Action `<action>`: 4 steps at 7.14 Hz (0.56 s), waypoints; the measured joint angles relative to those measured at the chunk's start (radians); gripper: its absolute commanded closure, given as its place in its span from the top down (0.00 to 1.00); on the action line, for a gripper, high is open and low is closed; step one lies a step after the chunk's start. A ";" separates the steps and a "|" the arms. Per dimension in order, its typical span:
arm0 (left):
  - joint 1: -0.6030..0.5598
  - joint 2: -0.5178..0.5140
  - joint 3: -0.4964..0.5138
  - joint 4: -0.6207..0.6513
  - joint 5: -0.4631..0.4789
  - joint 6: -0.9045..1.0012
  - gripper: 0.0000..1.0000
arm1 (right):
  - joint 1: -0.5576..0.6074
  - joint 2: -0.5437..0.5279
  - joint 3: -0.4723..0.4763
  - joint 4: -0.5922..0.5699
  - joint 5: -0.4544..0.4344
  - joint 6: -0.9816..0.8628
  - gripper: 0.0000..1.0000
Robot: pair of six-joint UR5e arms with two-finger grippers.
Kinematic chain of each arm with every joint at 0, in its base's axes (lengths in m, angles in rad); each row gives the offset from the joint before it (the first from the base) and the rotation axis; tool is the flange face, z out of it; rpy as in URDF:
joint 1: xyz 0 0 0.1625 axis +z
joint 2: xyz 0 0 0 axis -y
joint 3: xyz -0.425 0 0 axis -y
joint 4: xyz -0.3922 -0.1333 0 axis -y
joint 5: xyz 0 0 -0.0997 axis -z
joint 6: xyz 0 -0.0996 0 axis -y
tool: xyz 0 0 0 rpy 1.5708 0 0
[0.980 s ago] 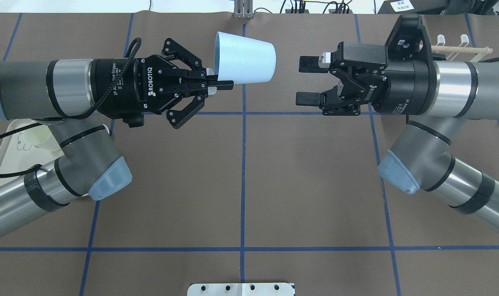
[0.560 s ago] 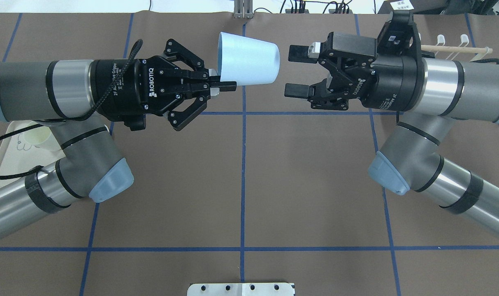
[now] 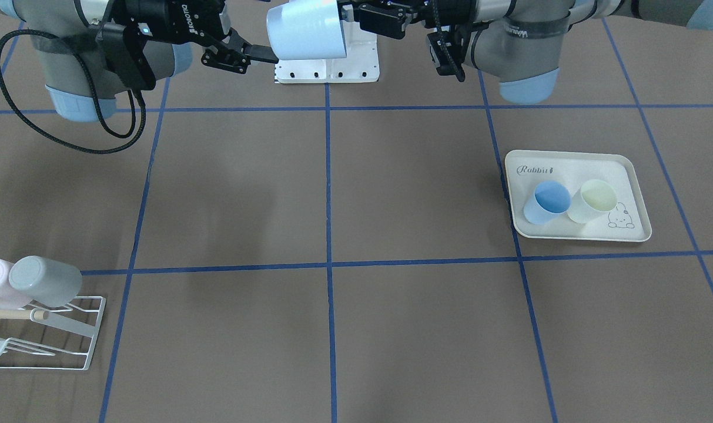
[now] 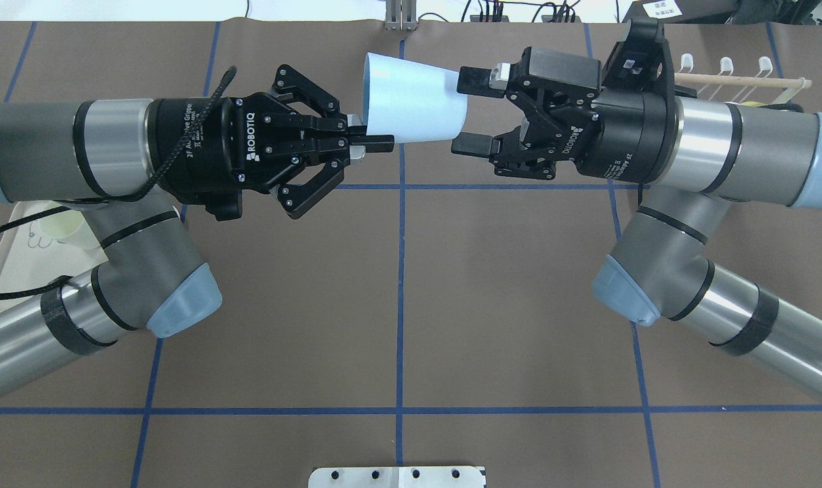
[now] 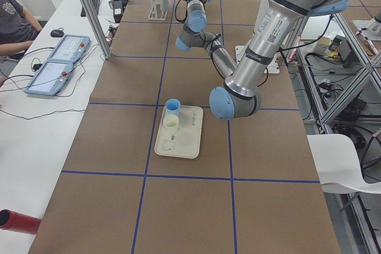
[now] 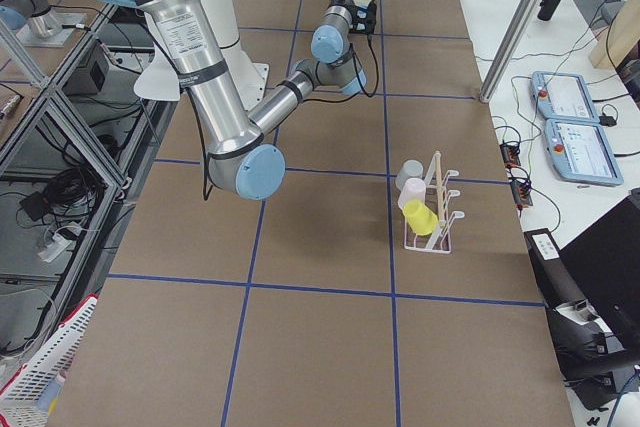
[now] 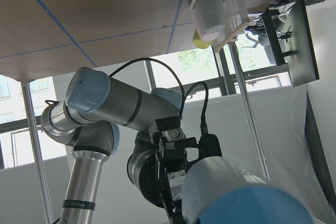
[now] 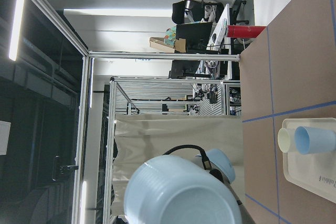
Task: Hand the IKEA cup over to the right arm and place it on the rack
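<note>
The left gripper (image 4: 373, 141) pinches the rim of the pale blue IKEA cup (image 4: 411, 102), held sideways in the air. The right gripper (image 4: 467, 112), spread wide, straddles its base.

A cream tray (image 3: 597, 164) with a rabbit print lies on the brown bench (image 3: 415, 188), which is crossed by blue tape lines. On the tray a blue cup (image 3: 547, 201) and a pale yellow cup (image 3: 592, 201) stand side by side, mouths up. A white metal plate (image 3: 356, 67) sits at the bench's edge. On a white side table, a red cylinder (image 5: 18, 221) lies well apart from two tablets (image 5: 68, 47), near a seated person (image 5: 13, 19).
</note>
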 measured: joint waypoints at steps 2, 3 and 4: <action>0.009 -0.001 -0.004 0.001 0.001 -0.004 0.00 | -0.002 0.011 -0.010 0.001 -0.015 0.000 0.96; 0.012 -0.001 -0.006 0.001 0.001 -0.005 0.00 | -0.002 0.014 -0.010 0.001 -0.020 0.000 0.95; 0.015 0.000 -0.007 0.000 0.001 -0.007 0.00 | -0.003 0.016 -0.011 0.001 -0.023 0.000 0.94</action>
